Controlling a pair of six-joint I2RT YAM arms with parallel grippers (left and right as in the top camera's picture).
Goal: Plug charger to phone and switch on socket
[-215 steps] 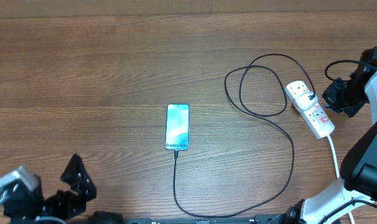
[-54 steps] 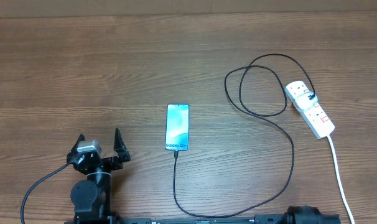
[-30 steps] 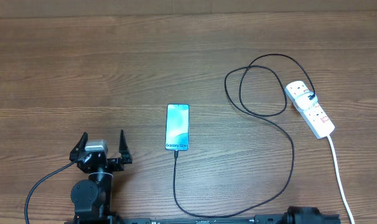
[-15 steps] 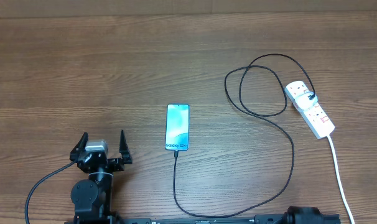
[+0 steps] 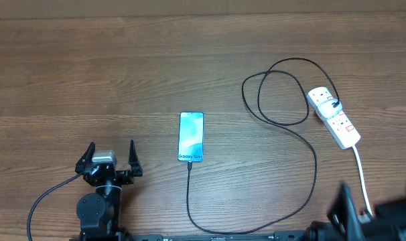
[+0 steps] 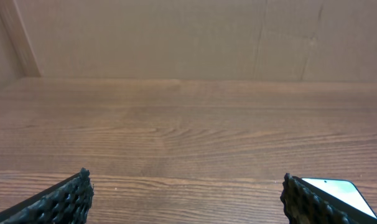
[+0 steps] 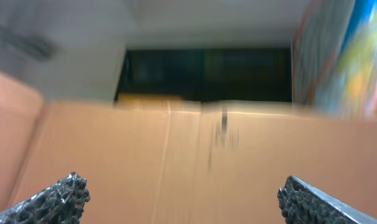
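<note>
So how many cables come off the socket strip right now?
2. The black charger leaves its plug near the far end of the socket and loops round to the phone; the white cord exits the near end toward the front of the table. None looks hidden.

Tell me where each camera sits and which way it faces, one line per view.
Overhead: above the table, looking straight down on the phone, charger and socket; left end effector at lower left.
Left wrist: low over the table, facing forward across it; its open fingertips at the bottom corners.
Right wrist: blurred, facing cardboard; right end effector open.
Shared: overhead and left wrist both show the phone.
</note>
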